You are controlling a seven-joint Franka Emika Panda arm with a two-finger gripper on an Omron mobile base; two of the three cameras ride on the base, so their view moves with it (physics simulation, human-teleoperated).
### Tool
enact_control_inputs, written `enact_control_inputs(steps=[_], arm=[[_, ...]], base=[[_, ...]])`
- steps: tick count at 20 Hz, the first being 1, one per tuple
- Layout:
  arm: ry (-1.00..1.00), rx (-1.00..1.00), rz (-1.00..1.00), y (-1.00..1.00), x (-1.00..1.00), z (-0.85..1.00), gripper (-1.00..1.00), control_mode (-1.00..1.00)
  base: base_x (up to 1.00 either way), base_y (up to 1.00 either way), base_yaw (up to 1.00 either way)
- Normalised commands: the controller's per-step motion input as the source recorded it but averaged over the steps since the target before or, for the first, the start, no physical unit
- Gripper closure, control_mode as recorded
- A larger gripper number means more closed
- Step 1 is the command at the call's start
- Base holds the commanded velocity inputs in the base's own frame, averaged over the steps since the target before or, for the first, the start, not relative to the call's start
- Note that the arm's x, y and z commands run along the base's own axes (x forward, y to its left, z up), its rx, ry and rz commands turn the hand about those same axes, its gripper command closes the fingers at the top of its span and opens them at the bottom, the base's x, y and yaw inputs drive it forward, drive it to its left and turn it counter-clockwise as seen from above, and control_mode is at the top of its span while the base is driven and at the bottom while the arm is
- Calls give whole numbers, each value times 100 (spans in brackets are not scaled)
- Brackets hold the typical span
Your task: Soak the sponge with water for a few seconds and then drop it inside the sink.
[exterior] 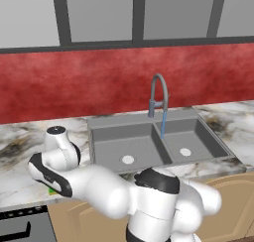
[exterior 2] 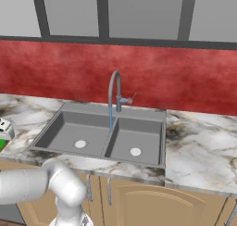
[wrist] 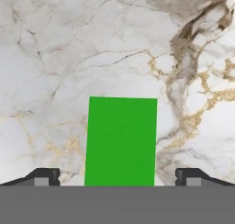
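Sponge (wrist: 121,141): flat on the marble worktop (wrist: 69,58), green face up, lying between the two finger tips and reaching toward the hand; left of the sink, near the worktop's front edge.
Fingers (wrist: 117,177): spread wide, one tip either side of the sponge with clear marble showing in both gaps; nothing held.
Step in hand: lining up and lowering for the pick, by the look of it.
Doing it well: keep centred over the green block, descend straight, close only once the tips flank its sides low down; sponge slightly skewed to the fingers, so a small wrist turn probably helps.
Water (exterior: 162,124): thin blue stream from the faucet (exterior: 158,94), already running.
Sink (exterior: 149,121): dark double basin, well apart from the sponge.
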Motion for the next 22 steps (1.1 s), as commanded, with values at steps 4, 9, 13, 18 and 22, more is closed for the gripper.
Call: enact_control_inputs(steps=[4,9,13,18,22], arm=[[1,-2,3,0,6,-7,-100,-100],[0,0,3,0,0,-7,-100,-100],[1,0,2,0,1,-10,-100,-100],[0,0,1,0,0,-12,-100,-100],[0,0,0,0,1,-17,-100,-100]], base=[[0,0,0],[0,0,0],[0,0,0],[0,0,0],[0,0,0]])
